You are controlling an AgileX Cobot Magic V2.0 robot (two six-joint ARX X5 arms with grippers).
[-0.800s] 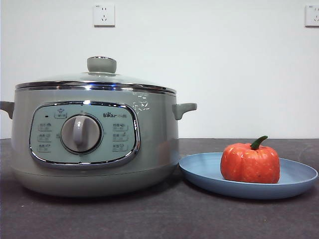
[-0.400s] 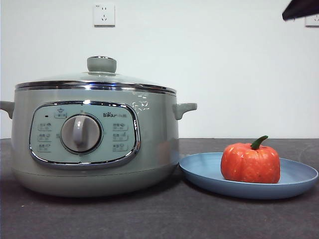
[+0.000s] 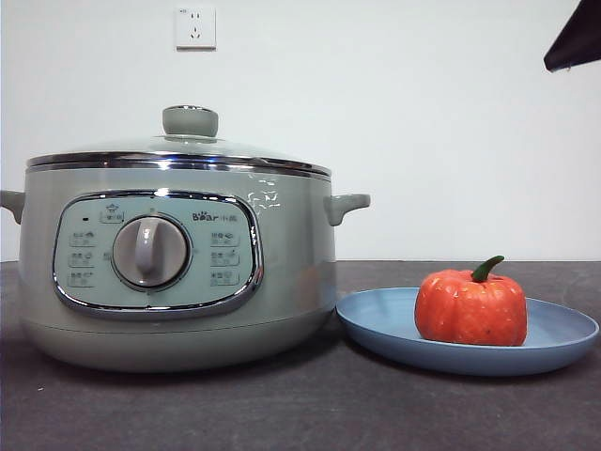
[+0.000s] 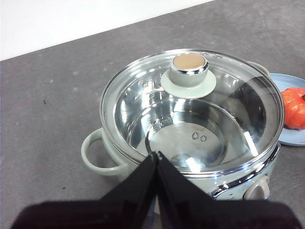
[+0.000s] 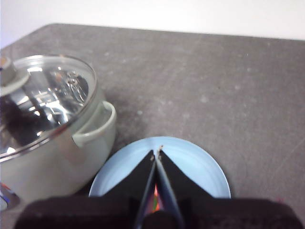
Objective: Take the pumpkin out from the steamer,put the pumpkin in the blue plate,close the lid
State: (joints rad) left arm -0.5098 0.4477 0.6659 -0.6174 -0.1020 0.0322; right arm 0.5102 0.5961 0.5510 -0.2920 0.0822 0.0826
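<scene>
On the dark counter (image 3: pixel 300 413), both my arms hang raised, jaws pressed together, empty: one lidded steamer (image 3: pixel 178 272), one pumpkin (image 3: pixel 470 306) on one blue plate (image 3: pixel 376 324).

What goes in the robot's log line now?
pumpkin: on blue plate | lid: on steamer | left gripper: shut | right gripper: shut

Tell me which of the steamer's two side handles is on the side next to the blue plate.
The steamer handle pointing toward the blue plate; the opposite handle faces bare table.
</scene>
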